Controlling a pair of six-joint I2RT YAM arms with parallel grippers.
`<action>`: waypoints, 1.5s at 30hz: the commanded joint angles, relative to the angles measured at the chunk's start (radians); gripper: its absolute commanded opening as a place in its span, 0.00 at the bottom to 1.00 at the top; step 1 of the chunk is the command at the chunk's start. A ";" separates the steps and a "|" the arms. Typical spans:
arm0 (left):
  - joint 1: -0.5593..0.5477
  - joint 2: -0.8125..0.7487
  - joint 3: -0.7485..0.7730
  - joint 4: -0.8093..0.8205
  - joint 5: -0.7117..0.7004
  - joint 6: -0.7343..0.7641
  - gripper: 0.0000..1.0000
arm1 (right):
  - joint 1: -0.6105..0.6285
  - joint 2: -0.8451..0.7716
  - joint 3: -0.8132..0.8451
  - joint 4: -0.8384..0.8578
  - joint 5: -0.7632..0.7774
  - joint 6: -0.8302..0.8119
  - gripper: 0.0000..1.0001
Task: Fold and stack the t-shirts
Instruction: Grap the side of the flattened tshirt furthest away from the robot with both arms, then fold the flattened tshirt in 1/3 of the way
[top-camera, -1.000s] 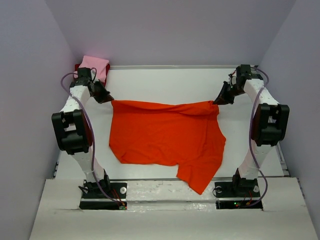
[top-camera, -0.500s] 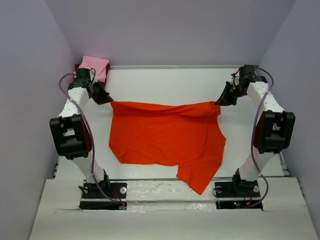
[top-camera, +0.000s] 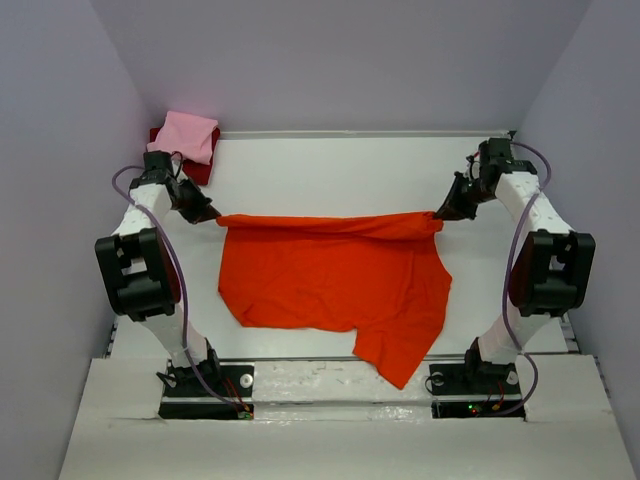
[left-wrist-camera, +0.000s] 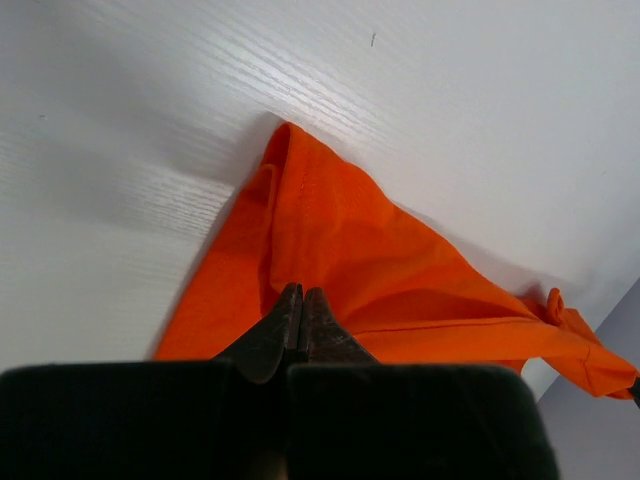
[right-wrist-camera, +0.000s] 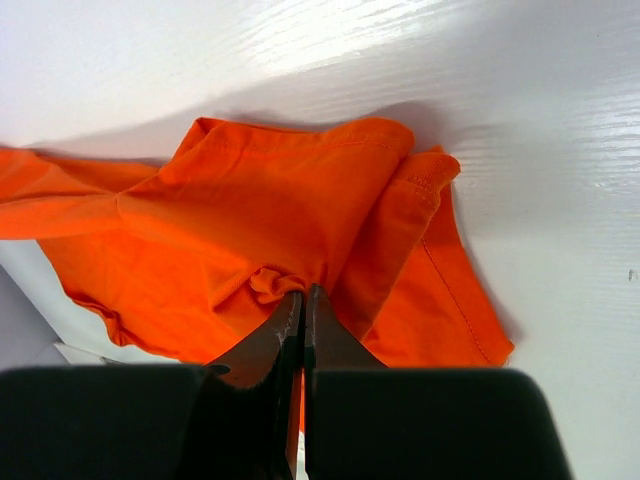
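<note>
Left fingers (left-wrist-camera: 272, 335) and right fingers (right-wrist-camera: 268, 345) each clamp a far corner of the orange-red t-shirt (top-camera: 330, 280), seemingly light, limp cloth best held by corners.

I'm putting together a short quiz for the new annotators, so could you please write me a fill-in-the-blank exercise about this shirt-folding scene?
1. The left gripper and the right gripper are both ____ on the orange t-shirt.
2. The light pink t-shirt lies ____ the dark red t-shirt.
3. That folded pair sits at the far ____ corner of the table.

Missing words: shut; on top of; left.
</note>
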 joint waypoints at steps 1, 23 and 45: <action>0.025 -0.058 0.023 -0.012 0.025 0.016 0.00 | -0.011 -0.089 -0.018 0.054 0.015 0.018 0.00; 0.037 -0.023 0.018 -0.008 0.077 0.031 0.00 | -0.029 -0.402 -0.277 0.271 -0.022 0.041 0.00; -0.012 -0.055 -0.115 -0.096 0.089 0.062 0.00 | -0.029 -0.366 -0.339 0.173 -0.026 0.044 0.00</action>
